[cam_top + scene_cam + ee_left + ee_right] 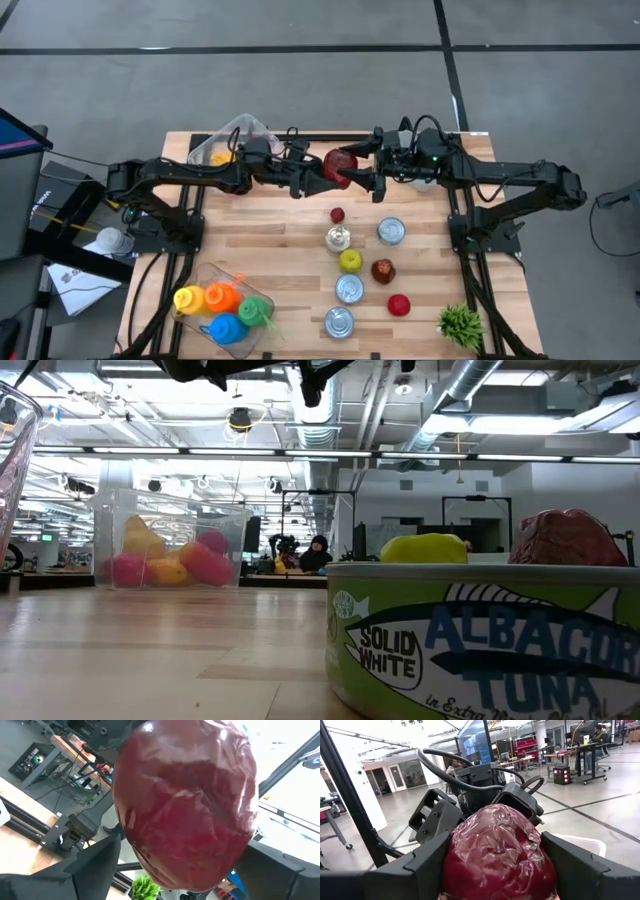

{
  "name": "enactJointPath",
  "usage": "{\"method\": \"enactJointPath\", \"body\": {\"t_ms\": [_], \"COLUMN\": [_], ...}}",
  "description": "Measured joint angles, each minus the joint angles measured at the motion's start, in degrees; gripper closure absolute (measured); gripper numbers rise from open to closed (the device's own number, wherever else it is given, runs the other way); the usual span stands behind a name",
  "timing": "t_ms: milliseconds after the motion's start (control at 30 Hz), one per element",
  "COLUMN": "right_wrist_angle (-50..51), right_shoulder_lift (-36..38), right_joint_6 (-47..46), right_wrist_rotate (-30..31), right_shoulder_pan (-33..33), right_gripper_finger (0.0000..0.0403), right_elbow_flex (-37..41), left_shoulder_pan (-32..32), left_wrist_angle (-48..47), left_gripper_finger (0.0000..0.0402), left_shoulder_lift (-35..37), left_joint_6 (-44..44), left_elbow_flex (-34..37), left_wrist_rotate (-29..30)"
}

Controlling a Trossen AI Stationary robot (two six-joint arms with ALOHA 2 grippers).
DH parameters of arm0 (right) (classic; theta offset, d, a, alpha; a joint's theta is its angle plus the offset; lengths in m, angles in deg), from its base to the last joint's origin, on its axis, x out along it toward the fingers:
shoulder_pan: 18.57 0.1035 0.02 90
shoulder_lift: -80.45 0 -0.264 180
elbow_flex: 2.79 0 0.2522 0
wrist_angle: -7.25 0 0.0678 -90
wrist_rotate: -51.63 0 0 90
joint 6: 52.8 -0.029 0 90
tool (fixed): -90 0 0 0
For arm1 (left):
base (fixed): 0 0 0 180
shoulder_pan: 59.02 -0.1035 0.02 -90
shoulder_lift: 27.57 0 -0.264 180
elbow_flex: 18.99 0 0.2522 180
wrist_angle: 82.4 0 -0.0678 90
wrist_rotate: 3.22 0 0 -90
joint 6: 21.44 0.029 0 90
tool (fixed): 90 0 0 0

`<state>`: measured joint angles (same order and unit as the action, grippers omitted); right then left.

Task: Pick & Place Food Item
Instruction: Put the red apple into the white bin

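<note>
2 grippers, left (318, 181) and right (362, 180), fingers gripping wrinkled red food item (held mid-air).

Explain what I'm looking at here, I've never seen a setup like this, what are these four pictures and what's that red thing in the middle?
Two dark robot arms work at a wooden table. One camera looks down from above, one sits at table height, and one rides on each wrist. The red thing is a wrinkled red food item, raised above the table between the left gripper and the right gripper. Both grippers' fingers flank it, as in a handover. On the table lie tuna cans, small toy fruits, a green plant and two clear bins of colourful items.
</note>
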<state>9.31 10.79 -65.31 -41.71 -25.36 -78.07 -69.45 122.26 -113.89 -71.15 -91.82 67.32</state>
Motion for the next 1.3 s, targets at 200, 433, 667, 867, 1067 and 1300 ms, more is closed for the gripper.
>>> {"method": "enactJointPath", "body": {"t_ms": [200, 433, 667, 867, 1067, 1300], "right_wrist_angle": [0.4, -1.6, -4.0, -3.6, -3.5, -3.3], "right_shoulder_lift": [0.0, -3.0, -3.7, -3.4, -3.4, -3.3], "right_joint_6": [-0.5, -1.2, -1.1, -1.0, -1.4, -1.6], "right_wrist_rotate": [0.0, -0.1, -0.2, -1.5, -1.5, -1.6], "right_shoulder_pan": [0.0, 0.8, 0.7, 0.3, 0.3, 0.3], "right_gripper_finger": [0.0117, 0.0117, 0.0117, 0.0117, 0.0117, 0.0115], "right_elbow_flex": [0.0, 0.0, 0.0, 0.0, 0.0, 0.0], "left_shoulder_pan": [0.3, 0.5, 0.8, 0.8, 0.8, 0.8], "left_wrist_angle": [-0.1, -0.1, 0.1, 0.0, 0.0, 0.0], "left_gripper_finger": [0.0051, 0.0051, 0.0051, 0.0067, 0.0101, 0.0116], "left_shoulder_lift": [0.0, 0.0, 0.0, 0.0, 0.0, 0.0], "left_joint_6": [0.0, 0.0, 0.0, 0.0, -0.1, -0.2], "left_elbow_flex": [0.0, 0.0, 0.0, 0.0, 0.0, 0.0], "left_wrist_rotate": [0.6, 1.4, 1.4, 1.2, 1.1, 1.1]}}
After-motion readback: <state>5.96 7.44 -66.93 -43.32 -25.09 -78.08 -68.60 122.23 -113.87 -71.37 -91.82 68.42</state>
